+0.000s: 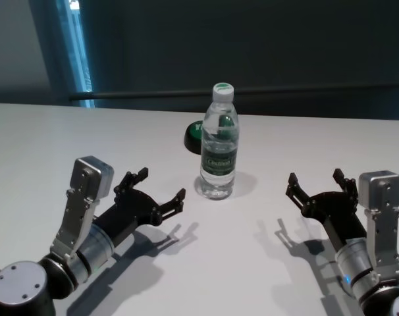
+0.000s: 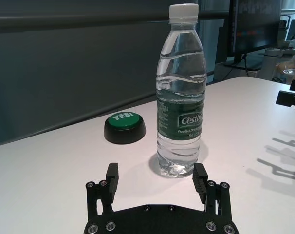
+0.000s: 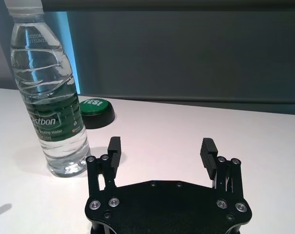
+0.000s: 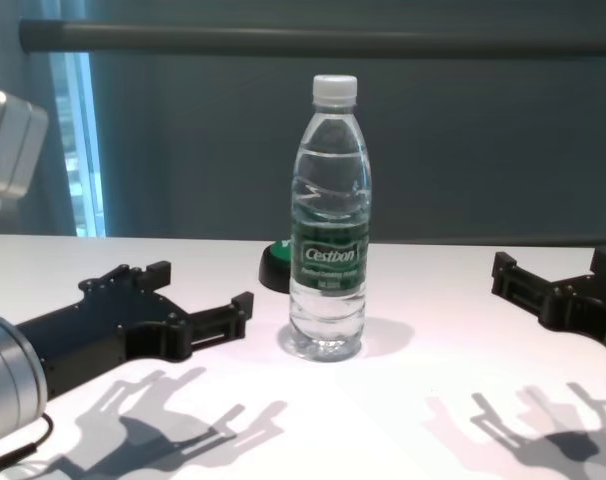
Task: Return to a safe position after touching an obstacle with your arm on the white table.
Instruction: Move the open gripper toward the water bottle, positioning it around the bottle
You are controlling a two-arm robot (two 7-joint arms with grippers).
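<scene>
The obstacle, a tall clear water bottle (image 1: 219,145) with a white cap and a green label, stands upright in the middle of the white table (image 1: 41,138). It also shows in the chest view (image 4: 329,240), the left wrist view (image 2: 181,97) and the right wrist view (image 3: 52,97). My left gripper (image 1: 161,187) is open and empty, a short way left of the bottle and apart from it. My right gripper (image 1: 318,182) is open and empty, farther off on the bottle's right. Both hover low over the table.
A low black round button with a green top (image 1: 194,137) sits just behind the bottle on its left side; it also shows in the left wrist view (image 2: 124,127). The table's far edge meets a dark wall. A monitor (image 2: 254,24) stands beyond the table's right side.
</scene>
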